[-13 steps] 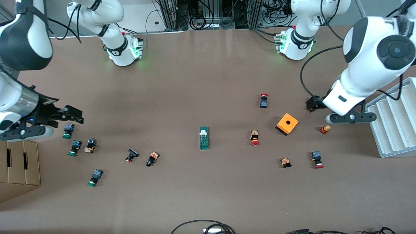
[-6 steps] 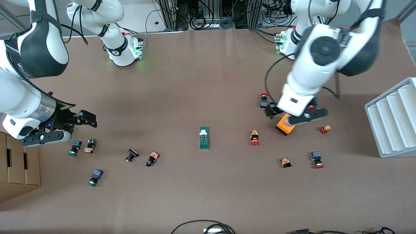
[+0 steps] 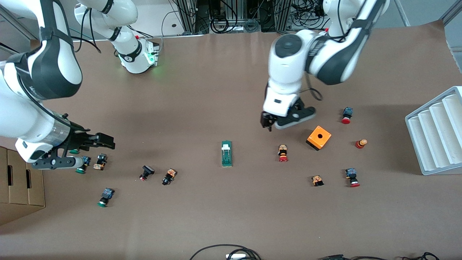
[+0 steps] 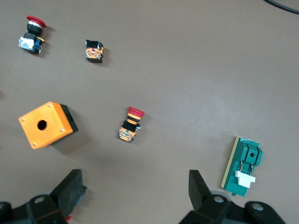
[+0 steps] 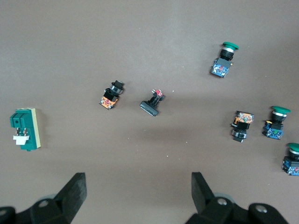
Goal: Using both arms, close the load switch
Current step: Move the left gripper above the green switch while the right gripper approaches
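The load switch (image 3: 226, 153), a narrow green block with a white tab, lies flat mid-table; it also shows in both wrist views (image 4: 244, 163) (image 5: 24, 129). My left gripper (image 3: 267, 123) hangs open and empty over bare table between the switch and the orange box, toward the left arm's end. My right gripper (image 3: 104, 141) hangs open and empty over a cluster of push buttons at the right arm's end, well away from the switch. In each wrist view the gripper (image 4: 134, 186) (image 5: 138, 189) has only table between its fingers.
An orange square box (image 3: 319, 138) and red-capped buttons (image 3: 282, 153) lie toward the left arm's end. Green-capped and black buttons (image 3: 104, 196) lie toward the right arm's end. A white ribbed rack (image 3: 436, 133) and a cardboard box (image 3: 18, 187) stand at the table's ends.
The left arm has swung from the white rack across the orange box toward the middle, uncovering a red-capped button. The right gripper has edged toward the load switch. Both stay open.
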Robot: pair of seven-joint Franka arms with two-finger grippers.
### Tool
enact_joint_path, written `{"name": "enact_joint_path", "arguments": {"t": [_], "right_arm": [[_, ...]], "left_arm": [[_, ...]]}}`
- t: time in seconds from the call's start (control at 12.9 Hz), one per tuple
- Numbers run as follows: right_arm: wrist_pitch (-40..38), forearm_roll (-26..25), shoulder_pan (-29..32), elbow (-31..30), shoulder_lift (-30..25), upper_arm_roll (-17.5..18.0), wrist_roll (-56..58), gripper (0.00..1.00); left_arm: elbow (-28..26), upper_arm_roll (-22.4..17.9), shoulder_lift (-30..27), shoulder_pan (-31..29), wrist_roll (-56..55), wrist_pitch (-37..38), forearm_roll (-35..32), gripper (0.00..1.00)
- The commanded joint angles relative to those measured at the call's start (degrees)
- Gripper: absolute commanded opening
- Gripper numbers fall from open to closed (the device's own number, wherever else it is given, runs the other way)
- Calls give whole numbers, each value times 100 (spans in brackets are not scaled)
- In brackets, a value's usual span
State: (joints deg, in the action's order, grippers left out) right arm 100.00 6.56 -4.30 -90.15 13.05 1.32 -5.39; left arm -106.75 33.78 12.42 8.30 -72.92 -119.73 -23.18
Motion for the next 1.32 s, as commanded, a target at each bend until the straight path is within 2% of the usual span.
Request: {"name": "enact_joint_path", "arguments": {"t": [0.0,0.15,0.23,0.54,0.7,0.77,0.93,1.01,1.16,1.24], "right_arm": [[264,135,-36,77,154,-27,-58,100],[353,126,-45,94,128,-27,12,100],[345,126,-89,129,145,-18,-23,100],[380,143,-255,129,241,-18,-5,100],[580,170,-528,121,242,-27,-93,100],[660,353,-528,112,285,-27,-207,100],[705,1124,-520,121,417,-44,-496,100],[783,1189,-528,121,435,-45,-541,100],[907,1207,-546,112,487,-36,-568,100],[985,1207,-555,112,549,-36,-568,100]], "left_arm": [[101,479,540,-65,-1045,-269,-843,100],[163,594,848,48,-1600,-577,-1274,100],[189,569,963,336,-1890,-595,-1598,100],[505,568,1911,900,-3822,-595,-3373,100],[576,560,2211,1085,-3888,-595,-3910,100],[663,560,2464,1164,-3896,-587,-4340,100],[717,560,2825,1340,-3905,-578,-5166,100],[743,551,2931,1428,-3983,-560,-5422,100],[743,472,3072,1647,-4010,-517,-5565,100],[752,298,3108,1831,-4211,-455,-5609,100]]}}
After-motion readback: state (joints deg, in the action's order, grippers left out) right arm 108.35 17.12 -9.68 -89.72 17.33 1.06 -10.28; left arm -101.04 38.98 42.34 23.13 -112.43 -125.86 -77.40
